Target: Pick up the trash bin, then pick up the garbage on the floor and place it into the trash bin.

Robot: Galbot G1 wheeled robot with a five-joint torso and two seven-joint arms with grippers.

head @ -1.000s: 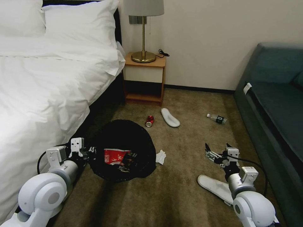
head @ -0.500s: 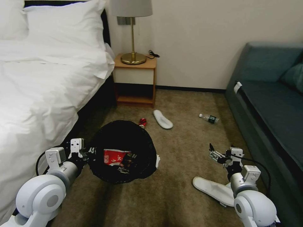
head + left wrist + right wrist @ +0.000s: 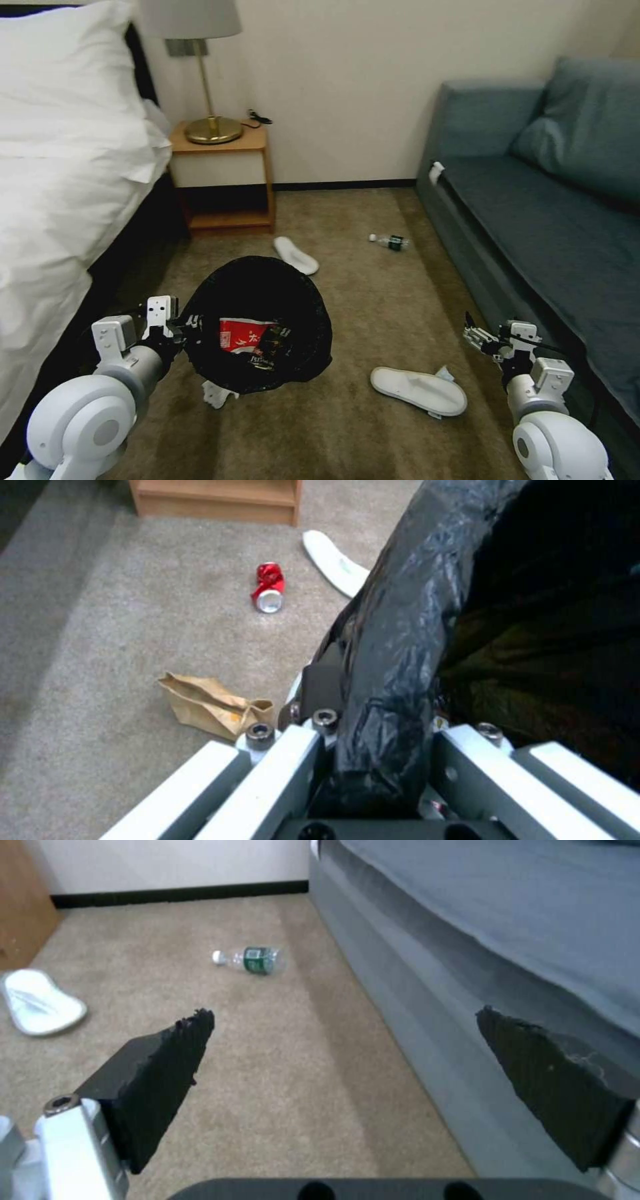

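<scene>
The trash bin, round with a glossy black bag, hangs above the carpet at lower left. My left gripper is shut on its rim, and the left wrist view shows the bag pinched between the jaws. A red-white wrapper lies inside. My right gripper hovers open and empty near the sofa base. Garbage on the floor: a near white slipper, a far slipper, a clear bottle, a white tissue, a red can and brown crumpled paper.
A white bed runs along the left. A wooden nightstand with a brass lamp stands against the far wall. A blue-grey sofa lines the right side, close to my right arm. Open carpet lies between them.
The whole picture has slid left, so the camera has turned right. More sofa and less bed show. The bin stays in my left gripper and the right gripper stays open.
</scene>
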